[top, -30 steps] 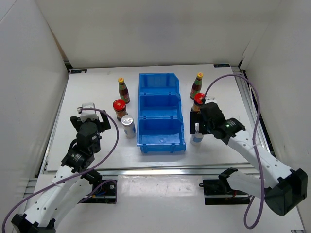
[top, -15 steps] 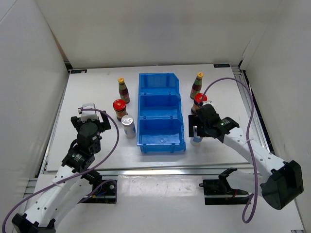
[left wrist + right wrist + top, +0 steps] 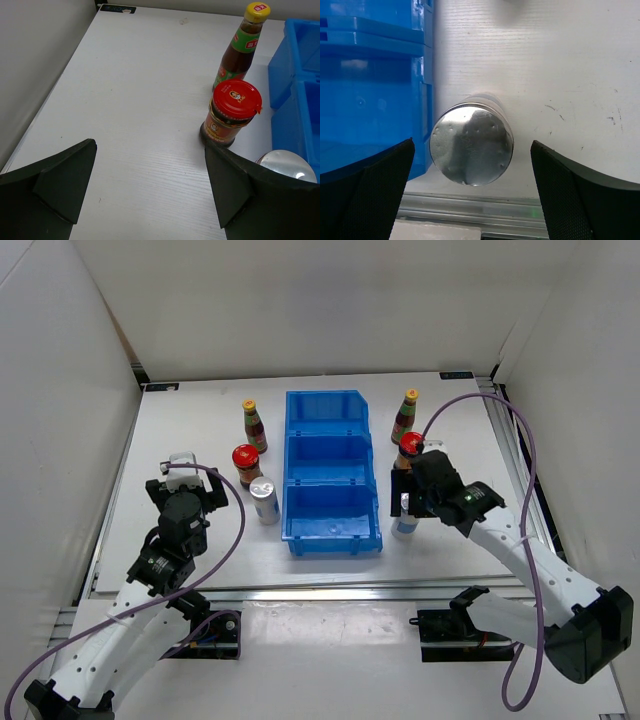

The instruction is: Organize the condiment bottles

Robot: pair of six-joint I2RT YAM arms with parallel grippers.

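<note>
My right gripper [image 3: 404, 500] hangs open straight above a silver cylinder [image 3: 471, 150], one finger on either side of its shiny lid without touching; the cylinder [image 3: 405, 527] stands by the blue bin's near right corner. Behind it are a red-lidded jar [image 3: 410, 443], partly hidden by the arm, and a yellow-capped slim bottle [image 3: 405, 416]. Left of the bin stand a slim bottle [image 3: 253, 425], a red-lidded jar [image 3: 246, 464] and a silver cylinder [image 3: 264, 500]. My left gripper [image 3: 186, 485] is open over bare table, with the jar [image 3: 231, 112] ahead of its right finger.
The blue three-compartment bin [image 3: 292, 455] sits mid-table, and all its compartments show nothing inside. The table's metal front rail [image 3: 470, 205] runs just in front of the right silver cylinder. White walls enclose the left, back and right sides.
The right gripper shifted slightly left and to the front, then returned over the silver cylinder. The left arm and all the bottles stayed put.
</note>
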